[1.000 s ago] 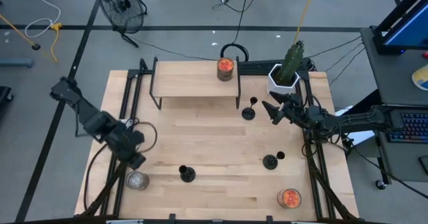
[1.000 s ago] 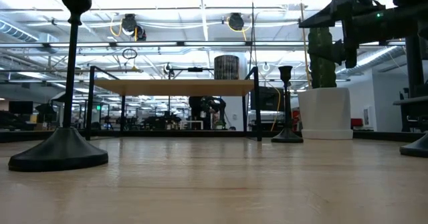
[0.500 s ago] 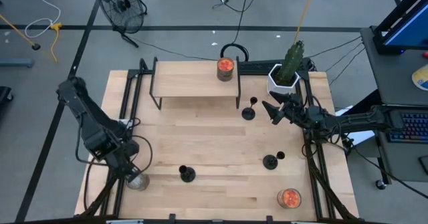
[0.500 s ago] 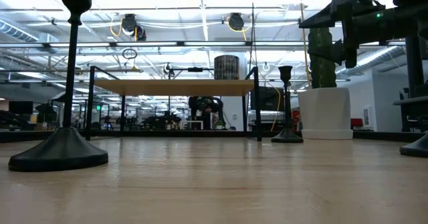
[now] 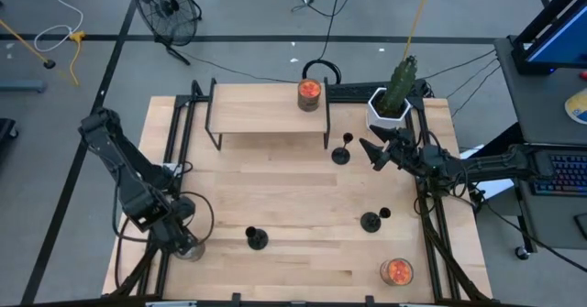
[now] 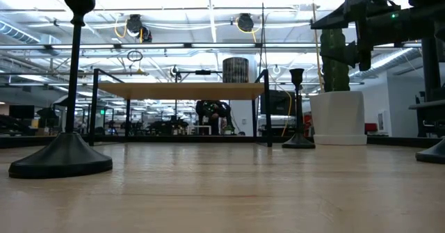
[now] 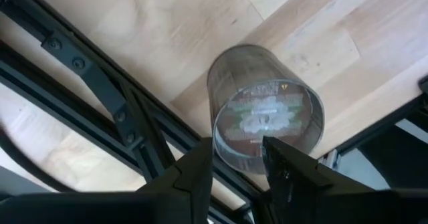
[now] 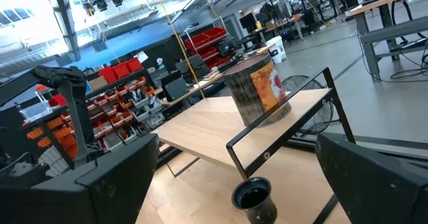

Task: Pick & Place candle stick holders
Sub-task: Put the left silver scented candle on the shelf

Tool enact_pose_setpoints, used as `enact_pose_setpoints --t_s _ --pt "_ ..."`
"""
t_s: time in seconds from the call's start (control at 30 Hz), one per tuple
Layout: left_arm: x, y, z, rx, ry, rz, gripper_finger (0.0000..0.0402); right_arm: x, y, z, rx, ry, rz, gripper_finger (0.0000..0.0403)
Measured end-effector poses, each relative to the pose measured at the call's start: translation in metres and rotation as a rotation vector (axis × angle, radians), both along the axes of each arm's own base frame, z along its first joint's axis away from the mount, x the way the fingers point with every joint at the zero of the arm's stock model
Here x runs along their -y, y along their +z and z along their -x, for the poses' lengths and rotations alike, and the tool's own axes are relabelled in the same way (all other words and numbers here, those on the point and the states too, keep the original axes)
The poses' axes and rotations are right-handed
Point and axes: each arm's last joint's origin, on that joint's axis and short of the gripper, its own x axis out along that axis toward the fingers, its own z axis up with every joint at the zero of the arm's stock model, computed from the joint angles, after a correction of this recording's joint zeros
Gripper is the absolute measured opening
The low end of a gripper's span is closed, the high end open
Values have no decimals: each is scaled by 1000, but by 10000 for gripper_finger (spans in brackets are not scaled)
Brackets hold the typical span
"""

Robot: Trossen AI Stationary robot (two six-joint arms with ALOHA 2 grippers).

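Note:
Three black candle stick holders stand upright on their round bases on the wooden table: one at the far right (image 5: 341, 151), one at the near middle (image 5: 256, 239), one at the near right (image 5: 371, 220). My right gripper (image 5: 369, 154) is open and empty, just right of the far holder. That holder's cup (image 8: 253, 197) shows between its spread fingers, apart from them. My left gripper (image 5: 177, 240) is open at the table's near left corner, over a glass jar with grey contents (image 7: 264, 110). Its fingertips stand above the jar's rim.
A low shelf (image 5: 269, 110) at the far middle carries an orange-filled jar (image 5: 309, 93). A white pot with a cactus (image 5: 390, 105) stands at the far right. Another orange jar (image 5: 396, 271) sits at the near right corner. Black frame rails (image 7: 100, 90) run along the table's sides.
My left gripper has swung toward the table's near edge and come down over the grey jar, which has stayed in place. My right arm has kept still.

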Motion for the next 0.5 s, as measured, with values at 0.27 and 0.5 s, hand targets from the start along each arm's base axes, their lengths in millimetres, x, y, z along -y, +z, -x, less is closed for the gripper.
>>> enact_pose_setpoints --t_s 0.27,0.5 --pt "2 -3 1 20 -14 -55 229 0 1 0 7 0 0 393" --pt "10 -11 1 -13 -54 -91 256 0 1 0 7 -1 1 393"
